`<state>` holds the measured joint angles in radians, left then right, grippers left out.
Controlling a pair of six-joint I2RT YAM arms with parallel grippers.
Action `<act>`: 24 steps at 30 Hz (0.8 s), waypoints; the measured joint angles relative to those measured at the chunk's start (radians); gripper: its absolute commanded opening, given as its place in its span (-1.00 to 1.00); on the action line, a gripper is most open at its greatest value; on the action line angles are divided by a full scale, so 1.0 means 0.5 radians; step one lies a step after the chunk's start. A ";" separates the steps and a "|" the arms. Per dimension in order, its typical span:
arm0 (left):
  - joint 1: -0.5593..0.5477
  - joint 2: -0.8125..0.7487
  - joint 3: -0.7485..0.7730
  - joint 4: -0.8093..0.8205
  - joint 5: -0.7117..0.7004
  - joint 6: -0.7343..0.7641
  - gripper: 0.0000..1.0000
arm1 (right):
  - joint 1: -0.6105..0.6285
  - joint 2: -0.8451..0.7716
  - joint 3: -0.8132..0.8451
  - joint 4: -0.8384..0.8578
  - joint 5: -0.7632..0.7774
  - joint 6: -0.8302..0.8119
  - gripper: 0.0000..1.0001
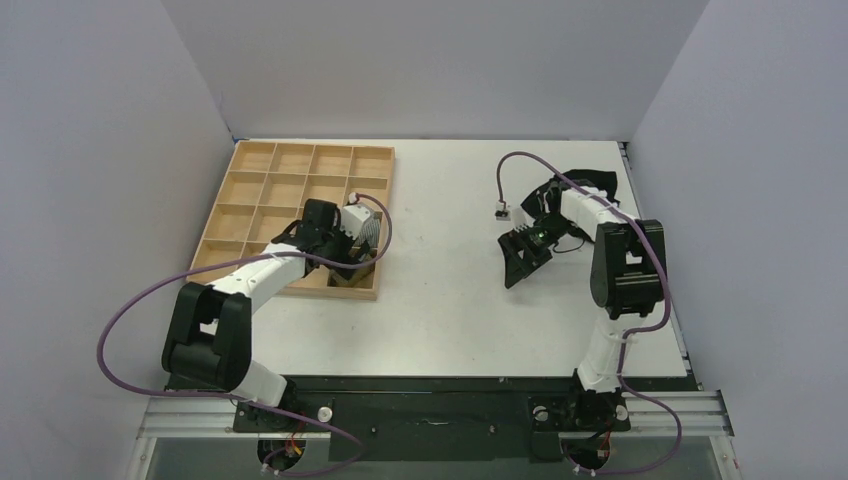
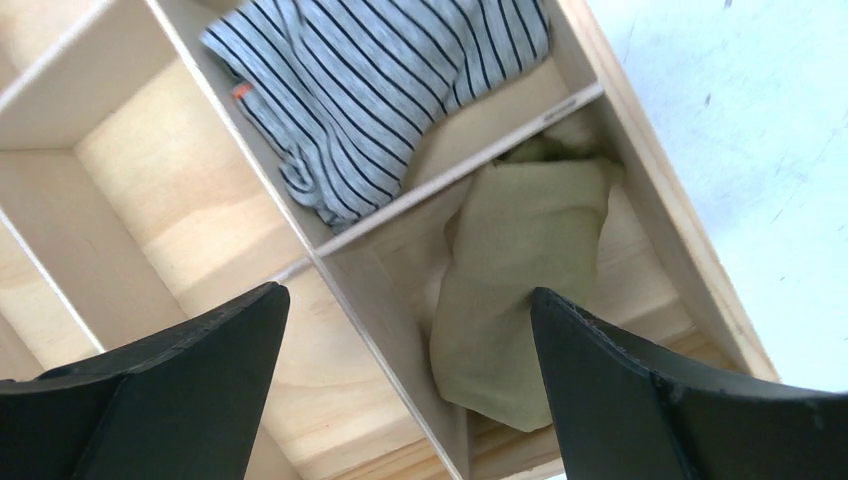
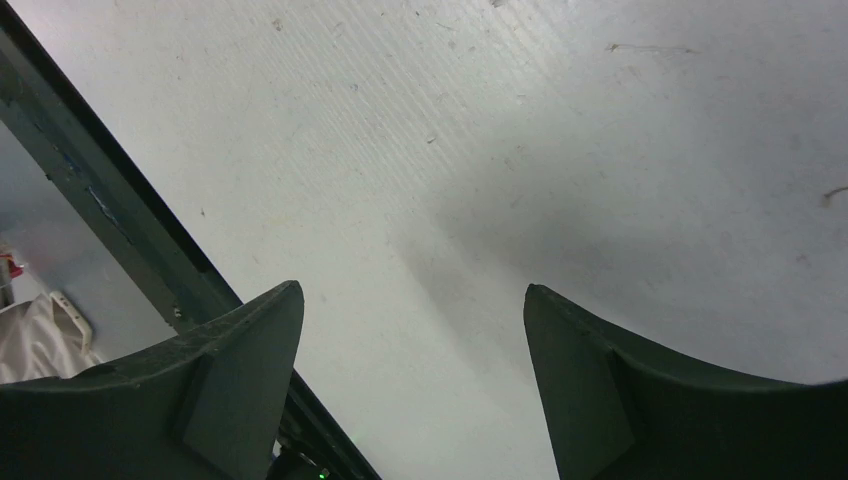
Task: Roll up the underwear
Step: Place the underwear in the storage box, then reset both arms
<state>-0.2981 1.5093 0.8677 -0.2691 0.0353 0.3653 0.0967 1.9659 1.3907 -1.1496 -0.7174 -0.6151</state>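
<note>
While the soft olive-khaki fabric underwear (image 2: 520, 280) lies bunched in the near-right corner compartment of the shallow wooden grid tray (image 1: 262, 190), the left gripper (image 2: 408, 295) hangs open just above it. The cloth's long axis runs diagonally across the compartment. The right gripper (image 3: 412, 295), also open and empty, is well apart over the white tabletop (image 1: 450, 250).
</note>
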 measured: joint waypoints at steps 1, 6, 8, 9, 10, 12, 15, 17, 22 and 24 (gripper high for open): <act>0.002 -0.008 0.021 -0.008 0.006 -0.019 0.88 | 0.000 -0.024 -0.002 0.020 0.011 0.014 0.54; 0.035 -0.080 0.140 -0.008 0.039 -0.149 0.94 | 0.000 -0.277 -0.073 0.175 0.106 0.125 0.59; 0.066 -0.111 0.178 -0.003 0.055 -0.206 0.93 | 0.001 -0.413 -0.114 0.254 0.165 0.186 0.61; 0.089 -0.124 0.196 0.005 0.071 -0.242 0.93 | 0.001 -0.491 -0.138 0.304 0.203 0.223 0.61; 0.121 -0.134 0.212 0.015 0.092 -0.277 0.93 | 0.001 -0.569 -0.164 0.356 0.245 0.263 0.62; 0.201 -0.139 0.239 0.043 0.141 -0.352 0.93 | 0.000 -0.727 -0.224 0.468 0.331 0.338 0.67; 0.335 -0.140 0.249 0.078 0.220 -0.457 0.93 | 0.000 -0.961 -0.325 0.632 0.479 0.462 0.70; 0.422 -0.140 0.249 0.097 0.272 -0.522 0.93 | 0.000 -1.116 -0.386 0.729 0.586 0.548 0.70; 0.592 -0.163 0.247 0.157 0.389 -0.642 0.93 | 0.000 -1.405 -0.482 0.920 0.859 0.714 0.71; 0.652 -0.199 0.244 0.181 0.420 -0.678 0.93 | -0.001 -1.505 -0.521 0.992 0.968 0.766 0.72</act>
<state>0.0277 1.4097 0.9897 -0.1787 0.2451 0.0265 0.0963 1.2137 1.1301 -0.6537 -0.2333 -0.2321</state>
